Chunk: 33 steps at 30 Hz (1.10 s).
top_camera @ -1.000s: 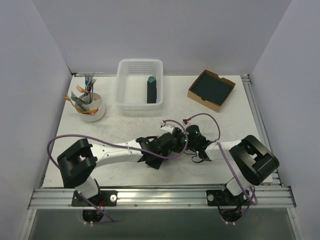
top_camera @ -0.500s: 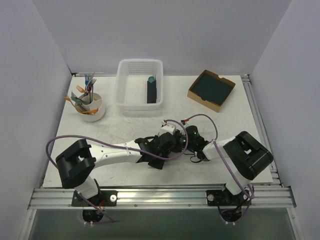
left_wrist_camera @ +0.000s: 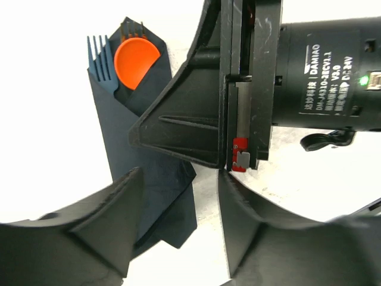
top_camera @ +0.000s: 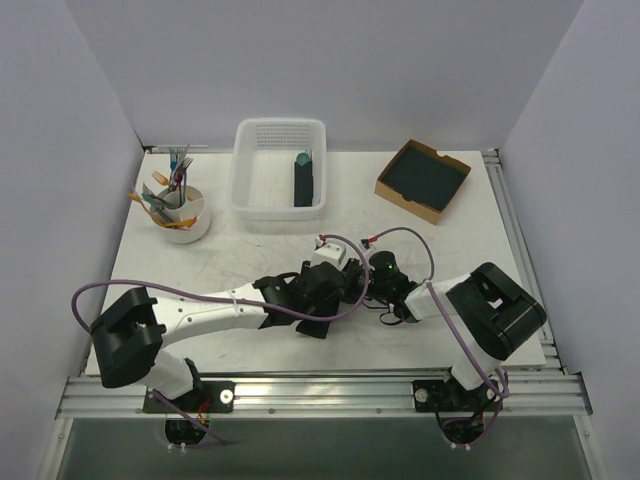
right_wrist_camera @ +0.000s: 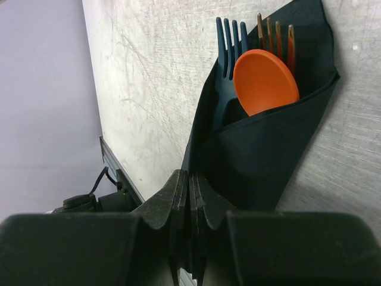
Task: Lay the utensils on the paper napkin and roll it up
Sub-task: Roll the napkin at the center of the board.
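A: Arms [top_camera: 225, 308] huddle mid-table [top_camera: 460, 260] from above; the pincers are hard to read.
B: Left wrist: left gripper [left_wrist_camera: 180, 177] spread wide over the paper napkin [left_wrist_camera: 113, 125], utensils [left_wrist_camera: 137, 56] tucked inside.
A: Right wrist: right gripper [right_wrist_camera: 189, 179] pinched on the napkin's fold, teal fork [right_wrist_camera: 226, 89] alongside.

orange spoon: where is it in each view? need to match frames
Top external: not visible; the arms meeting mid-table cover it.
Left wrist: spoon upper left, bowl poking out of the napkin.
Right wrist: spoon upper right, bowl above the napkin fold.
Landmark: blue fork just left of the bowl in both wrist views.
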Each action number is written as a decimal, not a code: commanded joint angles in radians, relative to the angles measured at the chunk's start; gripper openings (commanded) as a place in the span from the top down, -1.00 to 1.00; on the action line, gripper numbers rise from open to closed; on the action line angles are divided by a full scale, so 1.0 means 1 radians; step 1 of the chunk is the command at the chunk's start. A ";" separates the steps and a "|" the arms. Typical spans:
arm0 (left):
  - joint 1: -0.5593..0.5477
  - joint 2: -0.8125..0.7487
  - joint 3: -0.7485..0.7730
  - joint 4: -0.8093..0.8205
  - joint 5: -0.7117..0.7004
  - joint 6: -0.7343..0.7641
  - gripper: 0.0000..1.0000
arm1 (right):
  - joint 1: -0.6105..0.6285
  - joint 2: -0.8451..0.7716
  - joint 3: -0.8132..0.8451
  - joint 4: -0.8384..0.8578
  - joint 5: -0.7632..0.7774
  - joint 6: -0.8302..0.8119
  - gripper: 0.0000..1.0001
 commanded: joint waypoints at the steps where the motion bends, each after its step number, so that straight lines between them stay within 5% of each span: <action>1: -0.007 -0.053 0.005 -0.004 -0.033 0.002 -0.25 | 0.006 0.008 0.020 0.016 0.008 -0.015 1.00; 6: -0.005 -0.102 0.013 -0.072 -0.053 -0.011 -0.35 | 0.006 0.013 0.023 0.010 0.012 -0.021 1.00; 13: -0.021 -0.177 -0.119 -0.038 -0.058 0.032 -0.20 | 0.006 0.015 0.031 -0.005 0.008 -0.029 1.00; 23: -0.068 -0.286 -0.221 0.097 -0.052 0.306 -0.20 | 0.007 0.015 0.042 -0.019 0.008 -0.036 1.00; 33: -0.067 -0.389 -0.362 0.310 0.149 0.558 -0.19 | 0.004 0.012 0.055 -0.038 0.006 -0.041 1.00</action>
